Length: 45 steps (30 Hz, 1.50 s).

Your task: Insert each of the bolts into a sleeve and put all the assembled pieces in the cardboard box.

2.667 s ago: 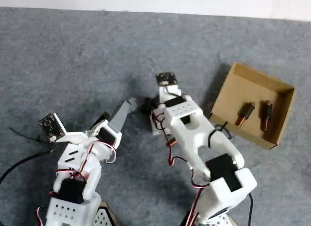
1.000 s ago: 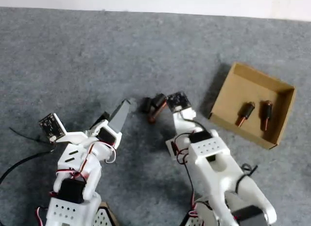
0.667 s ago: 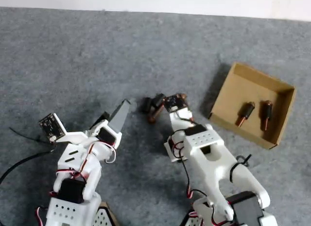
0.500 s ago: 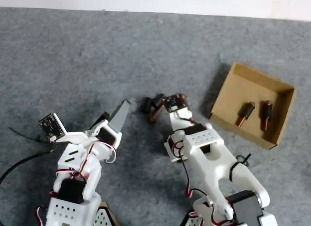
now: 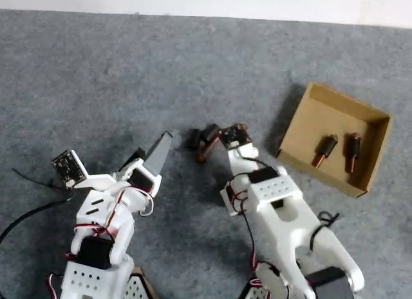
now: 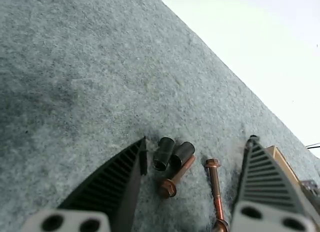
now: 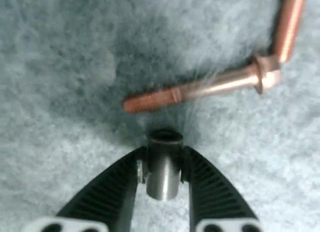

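A black sleeve (image 7: 163,167) stands between the fingers of my right gripper (image 7: 164,151), which is part open just above the grey mat. Past its open end lies a copper bolt (image 7: 200,90), and a second bolt (image 7: 287,22) angles away from that one's head. My right arm (image 5: 270,196) ends beside two loose black sleeves (image 5: 193,138) (image 5: 209,133) and a bolt (image 5: 201,155). My left gripper (image 6: 197,142) is open and well above the mat, with both sleeves (image 6: 162,153) (image 6: 182,154) and two bolts (image 6: 175,177) (image 6: 215,184) seen between its fingers. The cardboard box (image 5: 322,173) holds two assembled pieces (image 5: 326,148) (image 5: 353,151).
Grey mat (image 5: 96,74) covers the table, with open room at the back and left. The box stands at the right, close to my right arm's elbow. A black cable (image 5: 26,183) trails at the left edge near my left arm's base.
My right arm, stretched out over the sleeves 2.7 s ago, has drawn back toward its base and then shifted only slightly. My left arm has stayed still.
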Motion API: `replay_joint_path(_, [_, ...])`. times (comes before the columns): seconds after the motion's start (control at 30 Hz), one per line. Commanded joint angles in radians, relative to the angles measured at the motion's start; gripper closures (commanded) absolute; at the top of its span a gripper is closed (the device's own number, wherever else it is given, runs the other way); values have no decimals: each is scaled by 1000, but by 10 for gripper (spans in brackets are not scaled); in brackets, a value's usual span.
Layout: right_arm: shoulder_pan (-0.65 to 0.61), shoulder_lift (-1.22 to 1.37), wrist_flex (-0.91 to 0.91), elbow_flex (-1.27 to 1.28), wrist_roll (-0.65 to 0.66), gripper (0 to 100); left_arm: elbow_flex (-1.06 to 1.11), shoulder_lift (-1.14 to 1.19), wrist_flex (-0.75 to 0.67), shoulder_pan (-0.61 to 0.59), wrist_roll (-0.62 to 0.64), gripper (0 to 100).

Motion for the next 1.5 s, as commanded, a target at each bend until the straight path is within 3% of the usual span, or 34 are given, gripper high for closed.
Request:
replay_joint_path(0.0, [12, -44, 12, 10, 5, 897, -7, -13, -17, -10, 3, 712])
replay_joint_path(0.67, [12, 168, -36, 10, 5, 900, -7, -13, -17, -12, 3, 712])
replay_joint_path(0.77, [12, 168, -47, 10, 5, 994, -7, -13, -17, -12, 3, 712])
replay_joint_path(0.97, [24, 157, -54, 13, 69, 995, -7, -13, -17, -12, 3, 712])
replay_joint_path(1.17, [110, -67, -58, 39, 69, 995, -18, -5, -12, -5, -38, 712])
replay_joint_path(1.4, [116, -507, -110, 285, 74, 995, -38, -5, -11, 22, -87, 712])
replay_joint_path(1.47, [117, -644, -105, 335, 74, 995, -93, -5, 57, 65, -130, 712])
